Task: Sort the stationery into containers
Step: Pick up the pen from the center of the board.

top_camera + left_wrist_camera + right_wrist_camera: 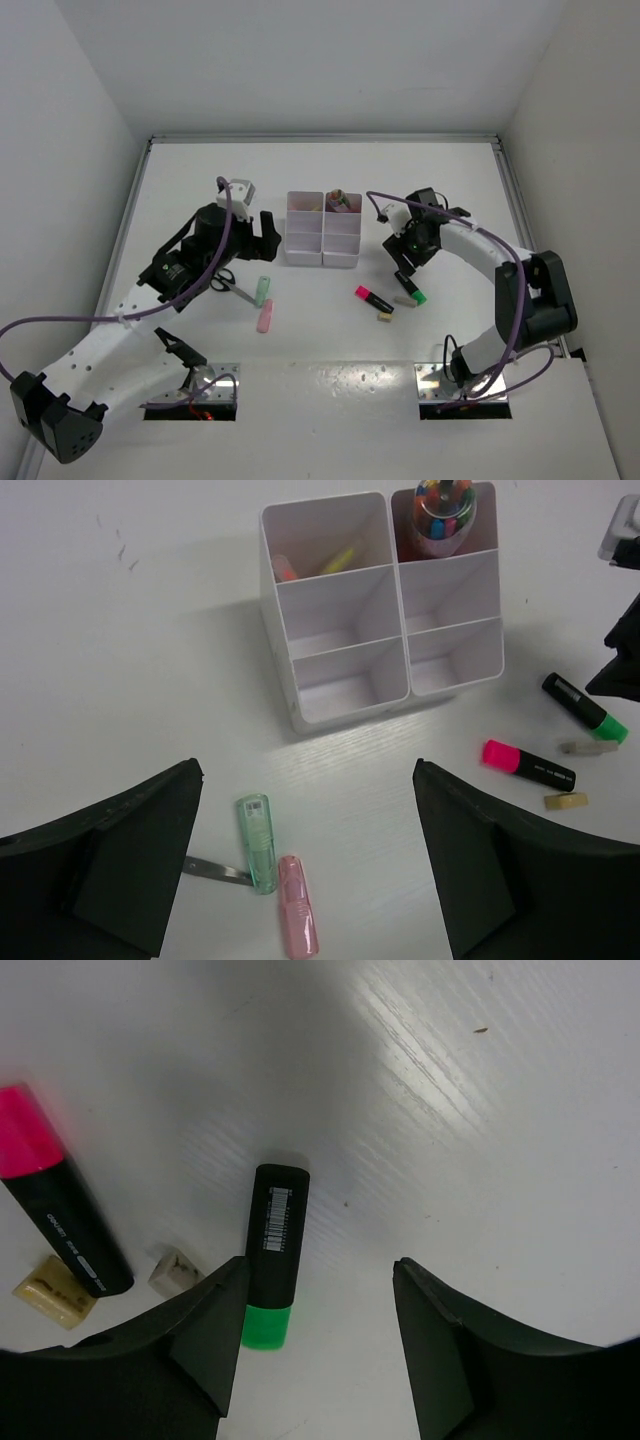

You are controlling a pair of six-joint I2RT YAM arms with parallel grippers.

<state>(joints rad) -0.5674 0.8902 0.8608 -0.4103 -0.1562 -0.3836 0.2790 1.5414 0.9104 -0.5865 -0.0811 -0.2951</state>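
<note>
The white six-compartment organizer tray (320,248) stands at mid table; in the left wrist view (290,695) its far compartments hold a few coloured items. A pastel green stick (258,842) and a pink stick (297,920) lie below my open, empty left gripper (305,810), which hovers left of the tray (266,230). A scissors blade (210,869) pokes out beside the green stick. My right gripper (320,1280) is open, low over the green-capped black highlighter (275,1250), which lies just inside its left finger. A pink-capped highlighter (60,1210) and two beige erasers (55,1293) lie to its left.
The black-handled scissors (228,283) lie under the left arm. The pink highlighter (373,298) and an eraser (383,317) lie right of the tray's front. White walls and a metal rail (135,215) border the table.
</note>
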